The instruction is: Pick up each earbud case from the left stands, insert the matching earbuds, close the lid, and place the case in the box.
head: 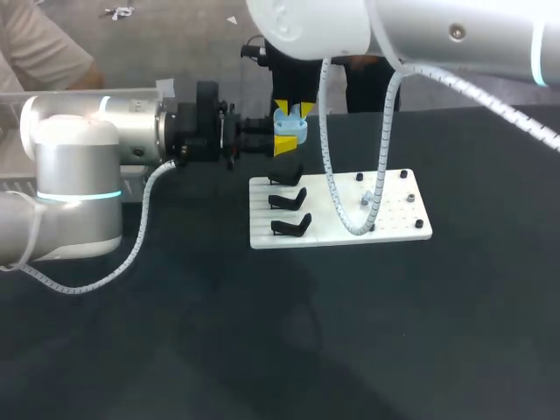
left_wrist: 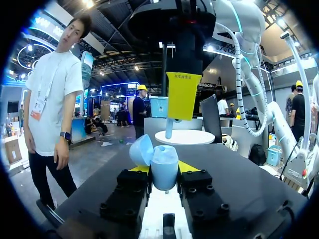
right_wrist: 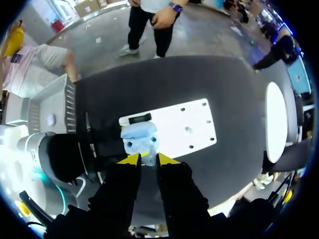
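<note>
Two claws meet above the tabletop (head: 437,332), seen from the head camera just off the 11 o'clock corner of a white board (head: 398,223). At the 9 o'clock edge of the tabletop, partly behind the left arm, sits a pale box (right_wrist: 52,99) with ribbed walls. The left arm comes in level from 9 o'clock. Its left claw (left_wrist: 163,170) is clamped on a light blue earbud case (head: 290,129), with a yellow tip pressed against each side. The case is held in the air with its lid (left_wrist: 141,150) swung open. The right claw (right_wrist: 148,159) points down at the case's 12 o'clock, just above the open mouth. Its fingers are nearly together and pinch a small pale earbud (left_wrist: 169,128), whose stem pokes out below the yellow tips. Whether the earbud touches the case cannot be told. On the board, three black stands (head: 289,200) line the 9 o'clock side and hold nothing. Small dark pegs (head: 403,174) dot the 3 o'clock half.
</note>
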You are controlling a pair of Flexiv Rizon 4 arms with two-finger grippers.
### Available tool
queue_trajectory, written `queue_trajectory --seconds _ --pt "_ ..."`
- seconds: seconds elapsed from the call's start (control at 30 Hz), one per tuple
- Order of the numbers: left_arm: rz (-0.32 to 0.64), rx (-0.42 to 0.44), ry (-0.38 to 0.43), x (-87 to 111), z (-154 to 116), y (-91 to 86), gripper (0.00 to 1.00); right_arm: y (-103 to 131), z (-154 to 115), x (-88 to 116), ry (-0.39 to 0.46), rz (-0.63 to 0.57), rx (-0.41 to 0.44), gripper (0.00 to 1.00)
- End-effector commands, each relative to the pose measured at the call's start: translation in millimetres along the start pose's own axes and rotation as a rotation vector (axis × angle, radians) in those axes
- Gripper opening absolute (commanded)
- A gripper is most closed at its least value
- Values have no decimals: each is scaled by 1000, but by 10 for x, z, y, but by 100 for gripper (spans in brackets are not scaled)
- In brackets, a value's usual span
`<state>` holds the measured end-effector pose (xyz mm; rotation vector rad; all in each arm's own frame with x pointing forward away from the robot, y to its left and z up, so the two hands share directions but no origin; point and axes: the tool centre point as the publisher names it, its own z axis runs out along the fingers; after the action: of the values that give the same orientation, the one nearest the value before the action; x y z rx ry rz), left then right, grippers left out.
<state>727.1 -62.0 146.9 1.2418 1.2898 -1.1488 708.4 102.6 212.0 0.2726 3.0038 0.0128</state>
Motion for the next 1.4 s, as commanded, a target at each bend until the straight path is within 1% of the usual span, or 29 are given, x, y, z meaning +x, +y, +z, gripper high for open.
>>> queue_trajectory --seconds 0.03,1.4 --pt "5 -7 -5 10 2 -18 0 7 15 2 -1 -2 0 0" --pt "5 -7 -5 10 2 -18 0 -17 94 -66 5 7 6 0"
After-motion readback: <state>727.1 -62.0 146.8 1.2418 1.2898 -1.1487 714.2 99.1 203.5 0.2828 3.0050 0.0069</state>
